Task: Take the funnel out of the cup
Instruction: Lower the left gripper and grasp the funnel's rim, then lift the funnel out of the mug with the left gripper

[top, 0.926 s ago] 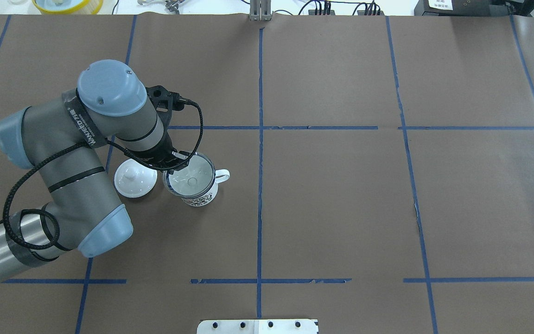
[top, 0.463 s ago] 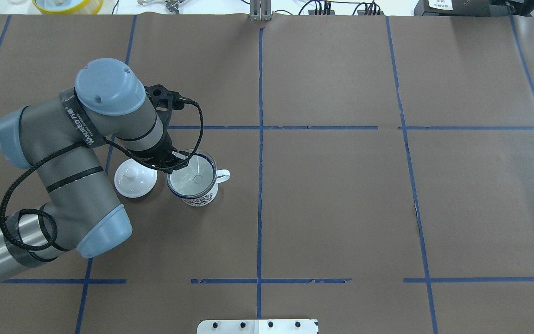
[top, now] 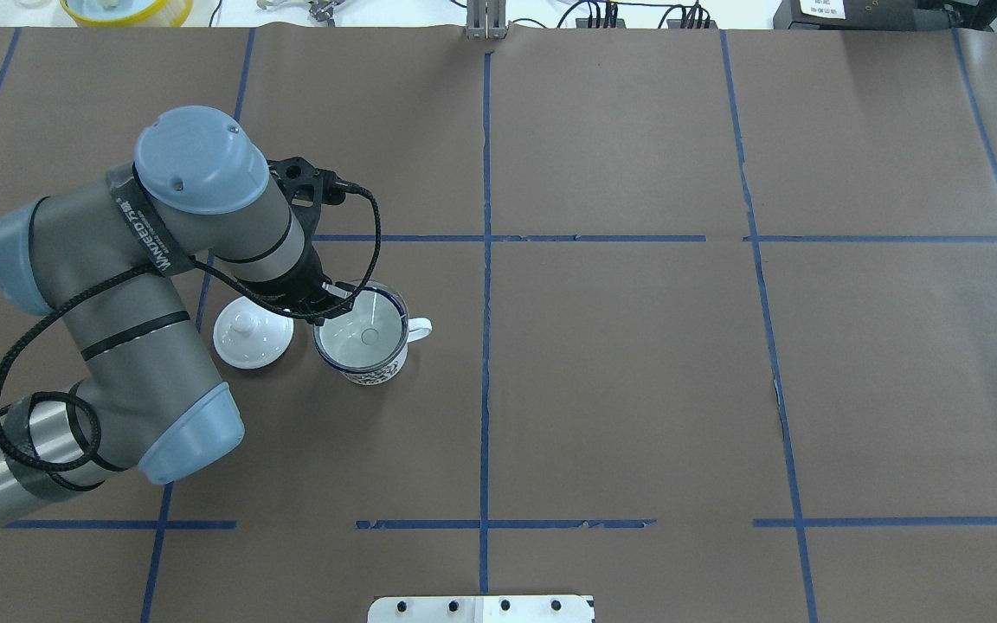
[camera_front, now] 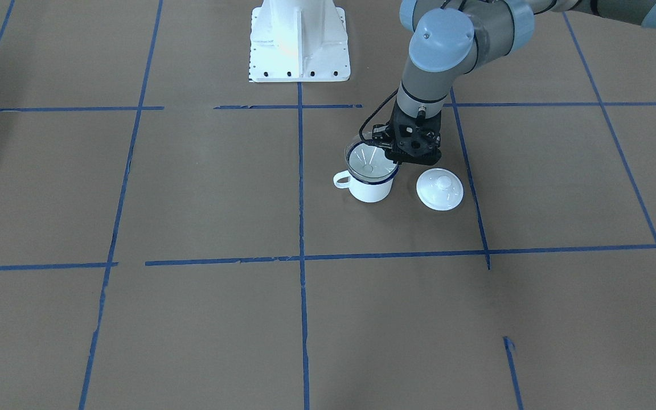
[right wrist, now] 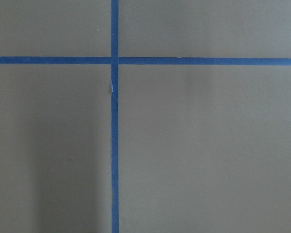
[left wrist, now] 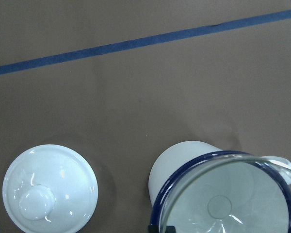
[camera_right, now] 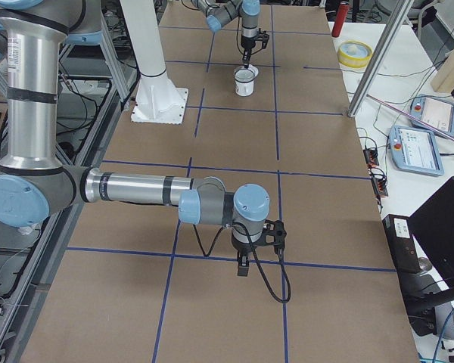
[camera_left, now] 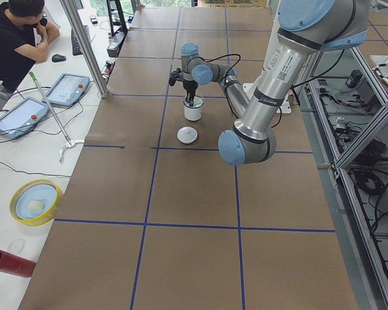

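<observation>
The cup [top: 370, 362], a white enamel mug with a dark blue rim, stands left of the table's middle, its handle pointing right. The clear funnel [top: 369, 322] sits in its mouth, raised a little above the rim and tilted. My left gripper [top: 334, 305] is shut on the funnel's near-left edge. In the front-facing view the funnel [camera_front: 367, 161] stands above the cup [camera_front: 370, 190] with the left gripper [camera_front: 396, 157] at its side. The left wrist view shows the funnel's rim [left wrist: 218, 167] over the cup's wall [left wrist: 177, 167]. My right gripper [camera_right: 242, 268] hangs far off over bare table; I cannot tell whether it is open or shut.
A round white lid with a knob [top: 253, 333] lies just left of the cup; it also shows in the left wrist view [left wrist: 49, 189]. Brown paper with blue tape lines covers the table [top: 637, 389]. The robot's white base [camera_front: 299, 40] is on the near side of the cup.
My left arm has risen slightly with the funnel's edge in its grip. The funnel has come up and shifted a little to the right over the cup. The lid has not moved.
</observation>
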Tool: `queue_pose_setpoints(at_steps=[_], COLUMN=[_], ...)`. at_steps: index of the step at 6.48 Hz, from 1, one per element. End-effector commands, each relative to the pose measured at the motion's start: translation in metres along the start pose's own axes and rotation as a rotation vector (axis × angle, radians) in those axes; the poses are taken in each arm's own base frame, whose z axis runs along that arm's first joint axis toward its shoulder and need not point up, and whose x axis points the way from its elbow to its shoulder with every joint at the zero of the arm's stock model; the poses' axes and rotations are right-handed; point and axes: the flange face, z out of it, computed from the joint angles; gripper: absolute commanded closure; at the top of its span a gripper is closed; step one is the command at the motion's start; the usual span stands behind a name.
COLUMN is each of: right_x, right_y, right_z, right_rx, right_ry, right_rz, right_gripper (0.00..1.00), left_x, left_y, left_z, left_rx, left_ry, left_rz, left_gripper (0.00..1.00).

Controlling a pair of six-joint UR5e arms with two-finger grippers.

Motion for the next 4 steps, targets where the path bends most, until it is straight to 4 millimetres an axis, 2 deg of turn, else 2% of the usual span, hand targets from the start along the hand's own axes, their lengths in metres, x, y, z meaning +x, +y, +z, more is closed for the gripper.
queue_pose_setpoints(at_steps=[1, 2, 4], right_x=[0.000, 0.000, 0.000], right_y=[-0.001, -0.001, -0.001], right_z=[0.000, 0.000, 0.000], right_rx=[0.001, 0.001, 0.001], right_ry=[0.000, 0.000, 0.000], right_rz=[-0.001, -0.001, -0.001], right_gripper=[0.00, 0.00, 0.00], left_x=[0.001, 0.000, -0.011], left_y=[0.003, 0.003, 0.010], left_z=[-0.017, -0.023, -0.056], left_rx=[0.018, 0.021, 0.006], left_ry=[0.017, 0.026, 0.026], left_rz=[0.009, 0.010, -0.020], left_gripper=[1.00, 1.00, 1.00])
